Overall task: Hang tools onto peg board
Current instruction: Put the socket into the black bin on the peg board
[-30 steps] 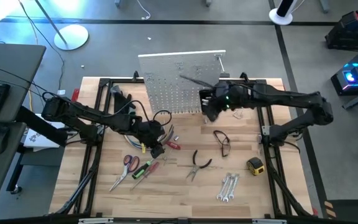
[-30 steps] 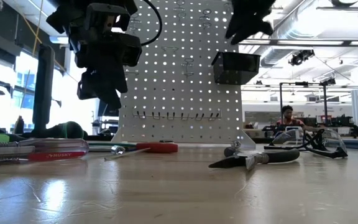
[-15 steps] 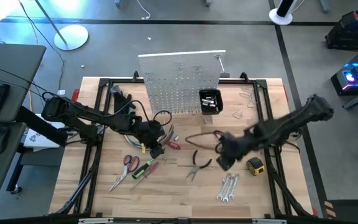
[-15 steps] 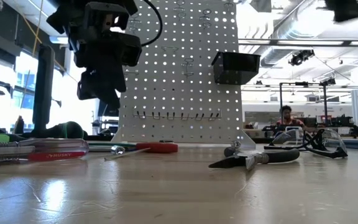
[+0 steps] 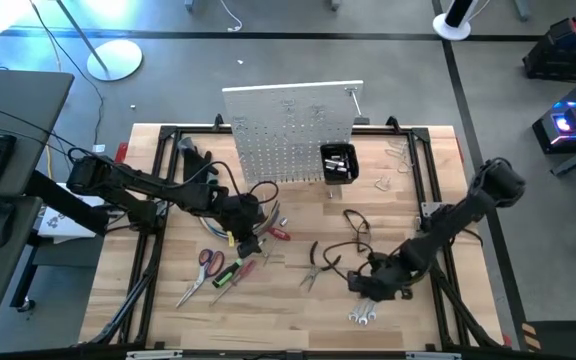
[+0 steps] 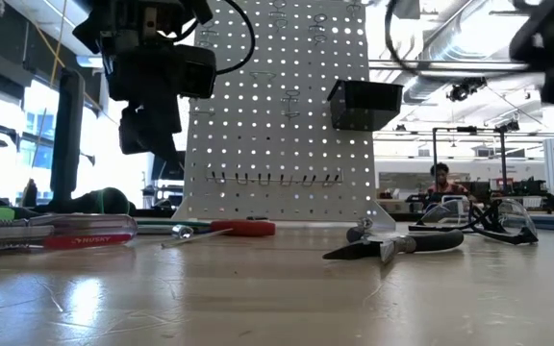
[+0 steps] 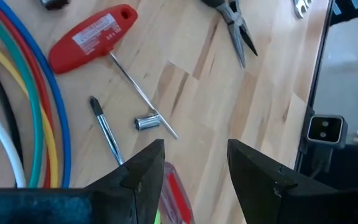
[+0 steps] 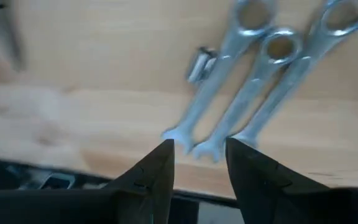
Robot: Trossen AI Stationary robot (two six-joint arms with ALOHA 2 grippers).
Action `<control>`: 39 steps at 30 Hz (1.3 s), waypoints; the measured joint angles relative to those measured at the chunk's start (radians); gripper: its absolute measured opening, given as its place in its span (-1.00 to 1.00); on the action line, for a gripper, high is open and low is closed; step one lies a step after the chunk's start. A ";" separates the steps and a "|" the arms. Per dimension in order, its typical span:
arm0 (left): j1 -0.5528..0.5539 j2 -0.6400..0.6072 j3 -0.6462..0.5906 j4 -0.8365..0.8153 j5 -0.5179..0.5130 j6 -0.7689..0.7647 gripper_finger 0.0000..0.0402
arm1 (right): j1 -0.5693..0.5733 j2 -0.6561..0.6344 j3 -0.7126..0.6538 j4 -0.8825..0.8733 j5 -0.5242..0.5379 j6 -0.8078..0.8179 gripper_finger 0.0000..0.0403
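Right gripper (image 8: pixel 197 155), jaws parted and holding nothing, hovers just above three silver wrenches (image 8: pixel 263 81) lying side by side, well in front of the peg board (image 5: pixel 288 130). Left gripper (image 7: pixel 191 165), also parted and empty, hangs over a red-handled screwdriver (image 7: pixel 92 37).

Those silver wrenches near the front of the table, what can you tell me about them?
The wrenches are three bare shiny metal combination spanners, each with a ring at one end and an open fork at the other. They lie flat, side by side on the pale wooden table, apparently touching. The right claw hovers over their forked ends, fingers apart, holding nothing.
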 joint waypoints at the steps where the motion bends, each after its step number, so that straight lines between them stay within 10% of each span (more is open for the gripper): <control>1: 0.000 0.000 0.000 0.000 0.001 0.006 -0.17 | -0.010 0.008 -0.011 0.011 -0.005 0.004 -0.32; 39: -0.003 0.000 0.000 0.000 -0.004 -0.001 -0.17 | -0.106 0.136 -0.147 0.315 -0.055 -0.003 -0.32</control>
